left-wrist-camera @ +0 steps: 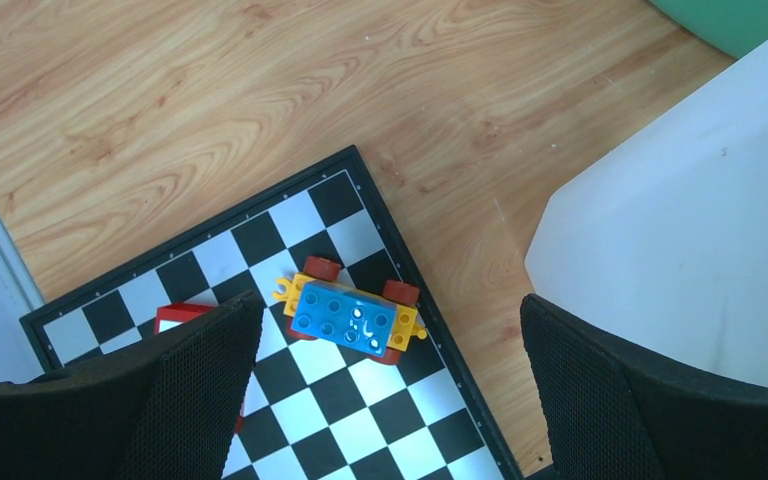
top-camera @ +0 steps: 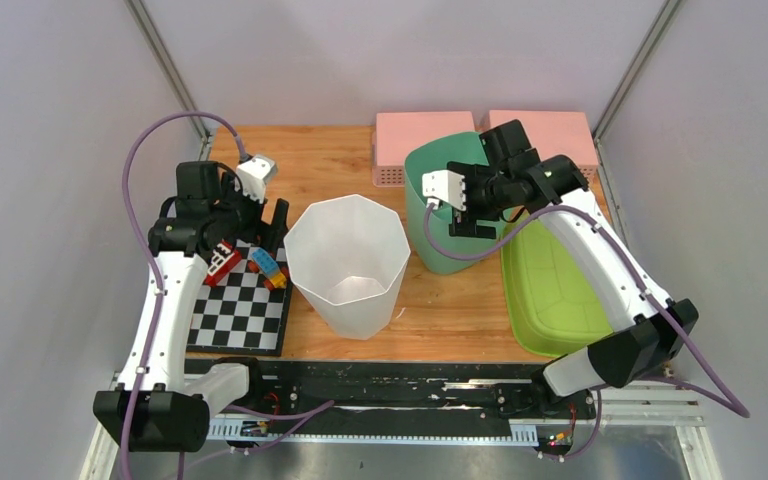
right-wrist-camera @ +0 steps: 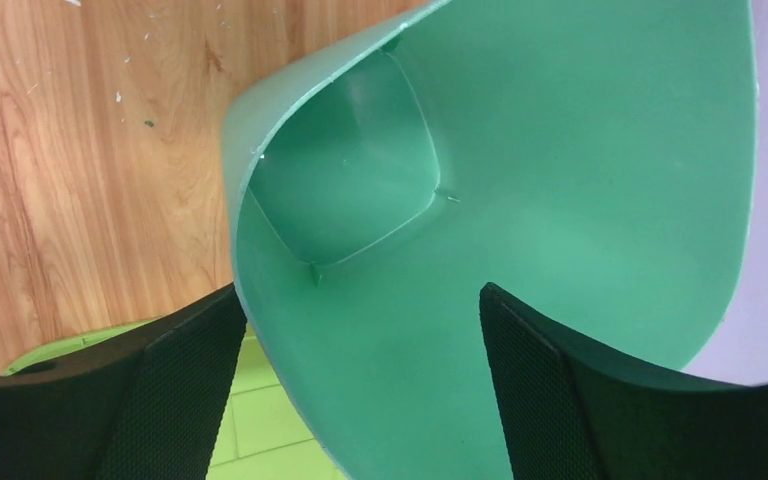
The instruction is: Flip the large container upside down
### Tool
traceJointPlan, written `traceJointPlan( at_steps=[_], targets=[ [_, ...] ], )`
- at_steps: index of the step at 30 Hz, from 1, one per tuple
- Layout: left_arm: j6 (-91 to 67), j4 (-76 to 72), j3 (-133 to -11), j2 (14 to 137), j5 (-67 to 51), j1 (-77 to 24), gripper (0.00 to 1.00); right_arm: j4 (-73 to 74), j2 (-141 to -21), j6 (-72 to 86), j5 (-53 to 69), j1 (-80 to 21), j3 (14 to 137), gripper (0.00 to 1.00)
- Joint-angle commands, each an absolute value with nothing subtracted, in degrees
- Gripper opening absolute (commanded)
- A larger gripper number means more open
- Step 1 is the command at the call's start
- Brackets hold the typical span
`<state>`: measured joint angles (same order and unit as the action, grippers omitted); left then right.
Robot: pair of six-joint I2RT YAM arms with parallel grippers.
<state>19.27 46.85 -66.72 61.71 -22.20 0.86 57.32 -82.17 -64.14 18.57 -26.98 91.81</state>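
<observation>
A large white many-sided bin (top-camera: pixel 348 262) stands mouth up at the middle of the table; its wall shows at the right of the left wrist view (left-wrist-camera: pixel 680 250). A teal green bin (top-camera: pixel 440 250) stands mouth up to its right, against a lime tray. My right gripper (top-camera: pixel 468 222) is open astride the green bin's near rim (right-wrist-camera: pixel 360 390): one finger is outside over the tray, the other is inside the bin (right-wrist-camera: pixel 560 150). My left gripper (top-camera: pixel 275 222) is open and empty above the checkerboard (left-wrist-camera: pixel 390 400), left of the white bin.
A checkerboard (top-camera: pixel 240 310) lies at the left with a blue and yellow toy car (left-wrist-camera: pixel 353 318) and a red brick (top-camera: pixel 222 260) on it. A lime tray (top-camera: pixel 550 290) lies at the right. Two pink boxes (top-camera: pixel 425 135) stand at the back edge.
</observation>
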Motion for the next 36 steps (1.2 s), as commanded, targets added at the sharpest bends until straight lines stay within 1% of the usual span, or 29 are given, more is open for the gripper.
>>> traceJointPlan(
  at_steps=[1, 3, 5, 8, 12, 15, 19, 21, 22, 23, 28, 36],
  targets=[
    [19.1, 45.8, -65.5, 61.4, -22.0, 0.6, 1.0, 66.3, -84.1, -68.8, 22.8, -26.2, 96.0, 0.81],
    [19.2, 45.5, -65.3, 61.5, -22.1, 0.6, 1.0, 69.5, -84.9, -69.7, 24.0, -26.2, 97.2, 0.74],
    [19.1, 45.2, -65.1, 61.7, -22.2, 0.6, 1.0, 71.4, -85.6, -70.4, 24.3, -26.2, 97.8, 0.71],
    [18.6, 44.9, -65.2, 61.9, -22.6, 0.6, 1.0, 73.2, -87.1, -71.0, 24.4, -26.2, 98.4, 0.64],
    [18.5, 44.9, -64.9, 62.0, -22.9, 0.6, 1.0, 75.5, -89.4, -71.1, 25.3, -26.2, 99.2, 0.62],
    [18.5, 44.9, -64.8, 61.7, -22.7, 0.6, 1.0, 75.5, -90.1, -71.0, 25.6, -26.2, 98.8, 0.57],
    [18.5, 44.8, -64.7, 61.5, -22.7, 0.6, 1.0, 75.5, -91.0, -70.5, 25.8, -26.3, 98.5, 0.39],
    [18.3, 44.7, -64.5, 61.6, -22.8, 0.6, 1.0, 75.6, -91.4, -70.2, 25.3, -26.3, 98.6, 0.22],
    [18.3, 44.7, -64.4, 61.6, -22.8, 0.5, 1.0, 75.7, -91.4, -70.1, 25.2, -26.2, 98.8, 0.08],
    [18.2, 44.6, -64.3, 61.5, -22.8, 0.6, 1.0, 75.6, -91.4, -70.1, 25.1, -26.3, 99.0, 0.03],
    [18.3, 44.4, -64.3, 61.5, -22.7, 0.6, 1.0, 75.7, -89.1, -68.5, 26.7, -26.4, 102.1, 0.02],
    [18.1, 44.2, -64.4, 61.3, -22.6, 0.6, 1.0, 68.0, -81.9, -63.8, 25.4, -26.3, 108.6, 0.02]
  ],
)
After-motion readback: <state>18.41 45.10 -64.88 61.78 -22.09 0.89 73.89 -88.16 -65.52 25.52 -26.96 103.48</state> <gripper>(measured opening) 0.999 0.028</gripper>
